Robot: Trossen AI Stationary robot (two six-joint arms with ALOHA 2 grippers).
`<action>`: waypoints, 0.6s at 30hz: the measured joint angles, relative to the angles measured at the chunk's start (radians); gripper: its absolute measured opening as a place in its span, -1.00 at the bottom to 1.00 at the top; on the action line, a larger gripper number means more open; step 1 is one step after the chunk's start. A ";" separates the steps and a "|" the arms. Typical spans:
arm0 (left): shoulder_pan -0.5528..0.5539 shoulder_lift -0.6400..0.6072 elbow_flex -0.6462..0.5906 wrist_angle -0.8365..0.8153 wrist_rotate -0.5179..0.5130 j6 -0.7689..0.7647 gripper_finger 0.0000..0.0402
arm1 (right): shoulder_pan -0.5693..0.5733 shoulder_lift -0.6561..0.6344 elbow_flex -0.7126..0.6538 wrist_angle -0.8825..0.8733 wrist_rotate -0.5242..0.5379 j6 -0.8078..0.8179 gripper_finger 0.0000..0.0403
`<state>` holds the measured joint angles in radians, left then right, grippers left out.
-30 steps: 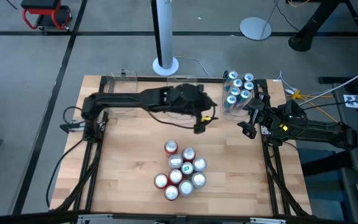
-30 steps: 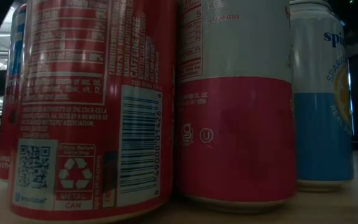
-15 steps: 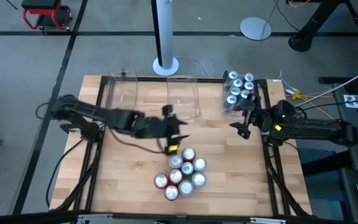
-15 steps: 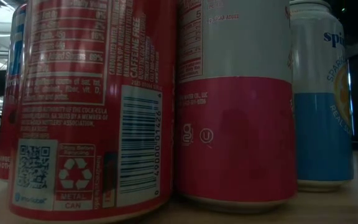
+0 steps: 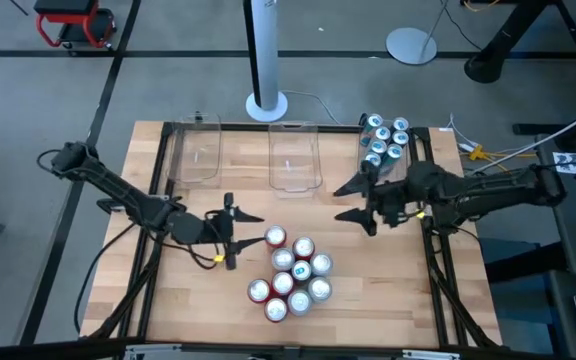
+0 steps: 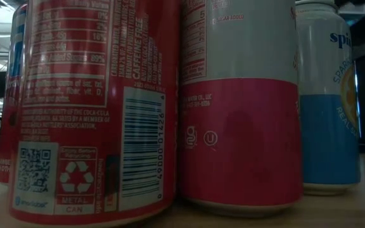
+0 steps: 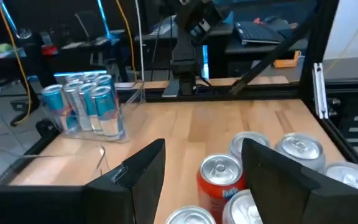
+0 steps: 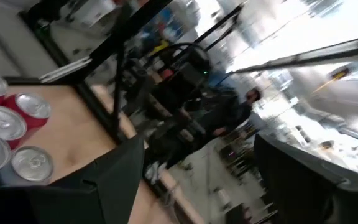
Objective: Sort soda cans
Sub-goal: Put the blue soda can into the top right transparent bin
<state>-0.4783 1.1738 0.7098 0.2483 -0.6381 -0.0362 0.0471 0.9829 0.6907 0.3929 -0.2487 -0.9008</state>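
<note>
Several soda cans [image 5: 293, 272] stand upright in a cluster on the wooden table, near its front middle, with red, silver-and-red and blue bodies. The low view shows a red can [image 6: 87, 107], a silver-and-red can [image 6: 239, 101] and a blue can [image 6: 331, 95] up close. More teal cans [image 5: 383, 140] fill the far right clear bin. My left gripper [image 5: 243, 235] hangs open just left of the cluster and points at it. Ahead of its fingertips stands a red can [image 7: 219, 177]. My right gripper [image 5: 346, 202] hangs open above the table, right of centre, and is empty.
Two clear plastic bins [image 5: 196, 155] [image 5: 296, 158] stand at the far edge, left and middle. The third bin [image 7: 86, 106] holds the teal cans. A black frame rail [image 5: 438, 250] runs along the table's right side. Bare wood lies between the bins and the cluster.
My left gripper has drawn back from the middle bin toward the table's near left and sunk; it now hangs beside the cluster. My right gripper has gone toward the table's left, away from the right rail, and has turned. The cans have kept still.
</note>
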 joint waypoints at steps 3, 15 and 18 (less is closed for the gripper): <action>-0.020 -0.035 -0.041 0.026 0.000 0.044 0.00 | 0.049 0.073 0.131 -0.150 0.061 -0.031 0.51; -0.091 -0.159 -0.185 0.257 0.000 0.285 0.00 | 0.182 0.337 0.535 -0.446 0.173 -0.049 0.51; -0.100 -0.201 -0.206 0.267 0.002 0.284 0.00 | 0.201 0.383 0.575 -0.449 0.176 -0.054 0.51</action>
<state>-0.5784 0.9724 0.5037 0.5158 -0.6357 0.2476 0.2480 1.3655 1.2655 -0.0563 -0.0726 -0.9544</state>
